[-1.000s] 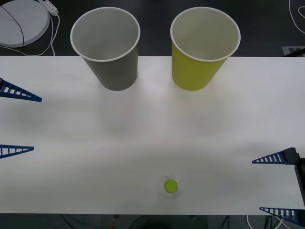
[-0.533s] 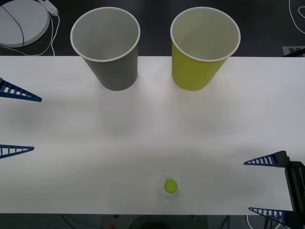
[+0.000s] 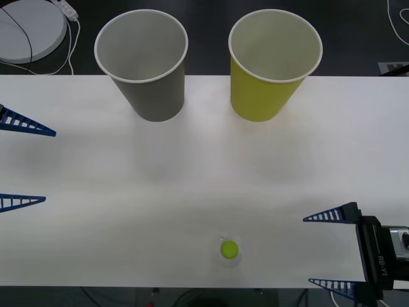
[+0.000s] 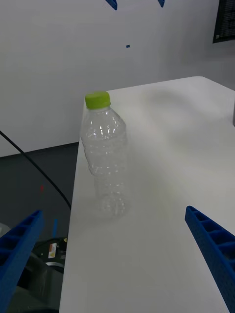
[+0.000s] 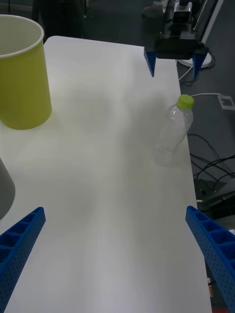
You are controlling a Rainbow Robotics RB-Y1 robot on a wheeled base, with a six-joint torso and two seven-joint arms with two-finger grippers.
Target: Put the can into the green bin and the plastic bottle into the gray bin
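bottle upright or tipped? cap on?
Upright. The bottle stands on its base near the table edge, green cap on top.

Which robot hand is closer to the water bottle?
Right. The right gripper, open, is beside the plastic bottle at the table's near edge; the left gripper waits far across.

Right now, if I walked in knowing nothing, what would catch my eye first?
Two big paper cups at the table's far edge: the gray bin on the left, the green bin on the right. Near the front edge stands the plastic bottle, upright, with the open right gripper beside it; the open left gripper waits at the left edge.
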